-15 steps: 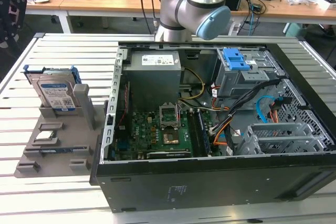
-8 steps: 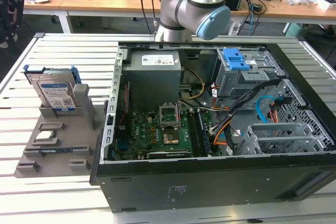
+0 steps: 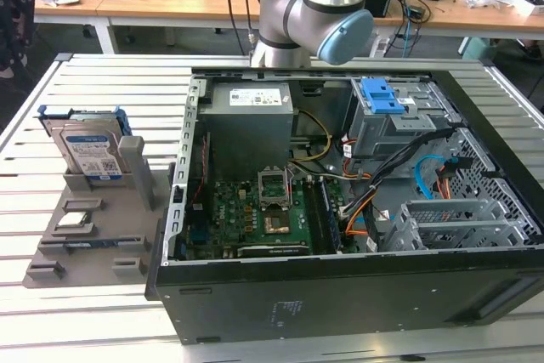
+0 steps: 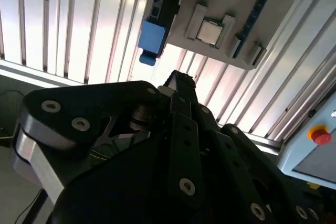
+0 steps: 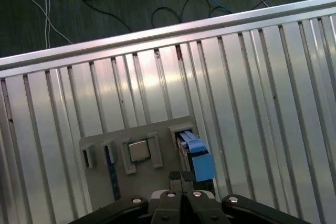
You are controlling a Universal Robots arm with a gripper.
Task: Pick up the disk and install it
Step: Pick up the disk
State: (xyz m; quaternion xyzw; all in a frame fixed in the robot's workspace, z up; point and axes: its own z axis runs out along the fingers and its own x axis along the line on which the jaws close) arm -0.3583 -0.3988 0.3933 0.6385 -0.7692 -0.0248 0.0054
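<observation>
The disk (image 3: pixel 85 146), a silver hard drive with a white-and-blue label and a blue bracket, stands on edge in the grey holder (image 3: pixel 95 240) at the exterior view's left. In the first wrist view the disk's blue bracket (image 5: pixel 197 160) lies just beyond my gripper (image 5: pixel 181 176), whose fingertips are pressed together with nothing between them. In the second wrist view the gripper (image 4: pixel 178 80) hangs well above the table, and the disk's blue bracket (image 4: pixel 152 38) is apart from it, beyond the tips.
An open computer case (image 3: pixel 340 295) fills the slatted metal table (image 3: pixel 51 312); a grey drive bay with a blue latch (image 3: pixel 384 98) sits inside at the back. A small silver chip (image 5: pixel 139 150) rests in the holder beside the disk. Cables lie on the floor past the table edge (image 5: pixel 157 38).
</observation>
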